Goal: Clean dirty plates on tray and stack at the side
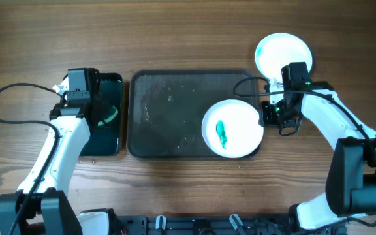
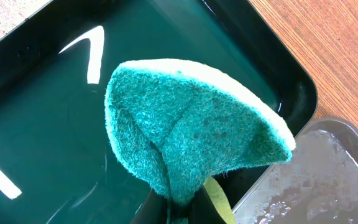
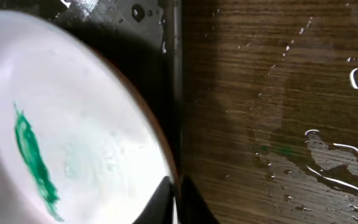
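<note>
While lying on the right end of the tray [image 1: 162, 111], marked at the middle with a green smear [image 1: 221, 134]: dirty plate [image 1: 243, 117], white, with the right rim reaching a little over the tray's edge. Gripped at that rim by the right gripper [image 1: 265, 116]; jaws almost together, one finger [image 3: 157, 202] on the inside of the rim, the other outside, pinching the rim between them. Farther out, on the wooden table [image 1: 188, 39], at the far right and apart from the tray: second plate [image 1: 283, 53], plain white. On the wood beside the tray, wet streaks [image 3: 328, 165]. Just beside the tray on the left: small black tray [image 1: 113, 140]. Over it, left gripper [image 1: 104, 117], jaws closed narrow on a green sponge [image 2: 185, 137], folded and bent. Cannot tell whether touching the black bottom or not.
</note>
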Tool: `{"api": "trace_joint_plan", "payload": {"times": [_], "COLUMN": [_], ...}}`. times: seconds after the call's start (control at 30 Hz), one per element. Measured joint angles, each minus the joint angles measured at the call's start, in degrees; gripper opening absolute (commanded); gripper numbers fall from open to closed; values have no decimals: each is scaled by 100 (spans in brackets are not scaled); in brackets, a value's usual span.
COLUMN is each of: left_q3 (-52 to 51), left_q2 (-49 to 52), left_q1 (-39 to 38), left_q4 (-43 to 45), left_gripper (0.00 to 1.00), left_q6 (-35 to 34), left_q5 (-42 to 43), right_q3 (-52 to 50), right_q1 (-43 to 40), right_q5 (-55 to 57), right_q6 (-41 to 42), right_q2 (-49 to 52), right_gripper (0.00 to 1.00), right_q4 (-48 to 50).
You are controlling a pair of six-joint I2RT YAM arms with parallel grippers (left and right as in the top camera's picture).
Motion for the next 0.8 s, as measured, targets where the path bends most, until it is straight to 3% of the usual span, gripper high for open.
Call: {"api": "trace_joint_plan", "payload": {"times": [0.23, 0.43, 0.63, 0.8], "left_q3": [0, -4, -17, -20], "left_q2": [0, 0, 4, 109], "left_q1": [0, -2, -417, -1145], "left_q4": [24, 522, 1366, 2087], "left_gripper": [4, 4, 4, 4], "left_q6": [0, -2, -4, -4], "left_q5": [114, 1001, 1775, 1928], "right_q3": [7, 83, 105, 120], "right_q1": [0, 323, 1504, 2124], "right_q5": [-715, -1340, -551, -190], "right_q6": [166, 1010, 1545, 1628], "right_q2": [0, 0, 101, 872], "right_gripper": [4, 4, 4, 4], "right_q4": [136, 1882, 3128, 3694]}}
